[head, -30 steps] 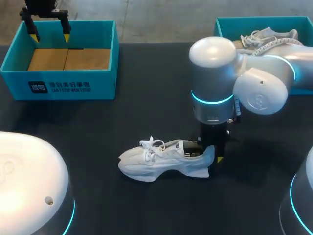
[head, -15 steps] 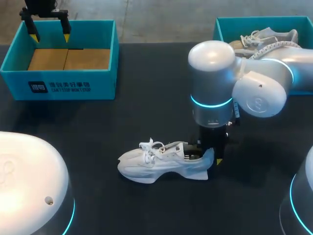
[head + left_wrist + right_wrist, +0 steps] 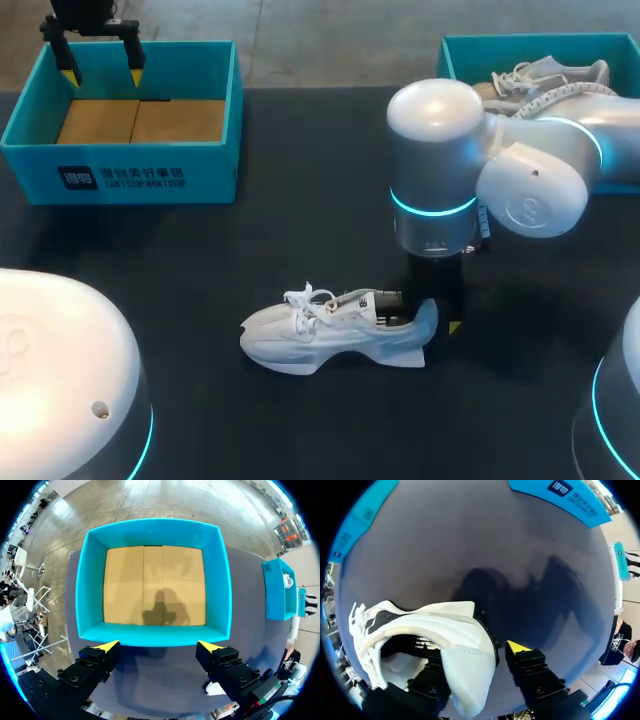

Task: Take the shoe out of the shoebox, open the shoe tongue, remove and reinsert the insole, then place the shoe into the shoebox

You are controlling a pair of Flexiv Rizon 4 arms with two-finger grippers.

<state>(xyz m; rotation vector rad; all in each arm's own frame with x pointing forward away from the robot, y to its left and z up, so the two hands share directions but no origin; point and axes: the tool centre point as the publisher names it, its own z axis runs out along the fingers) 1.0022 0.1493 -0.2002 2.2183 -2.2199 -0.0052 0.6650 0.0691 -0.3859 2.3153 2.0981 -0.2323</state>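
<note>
The shoe (image 3: 330, 335) had stayed where it was. From above it lay at 6 o'clock, toe toward 9, with the right gripper (image 3: 432, 315) at its heel. The left gripper (image 3: 100, 62) hung spread over the shoebox (image 3: 120, 180) at 10 o'clock. The left wrist view showed the shoebox ahead. In the right wrist view the heel sat at the gripper, and I could not tell whether it was gripped.

Left arm far back, claw (image 3: 100, 62) down, fingers apart. Right arm elbow bent, claw (image 3: 430, 318) vertical, fingers opening at shoe (image 3: 310, 335) heel.
</note>
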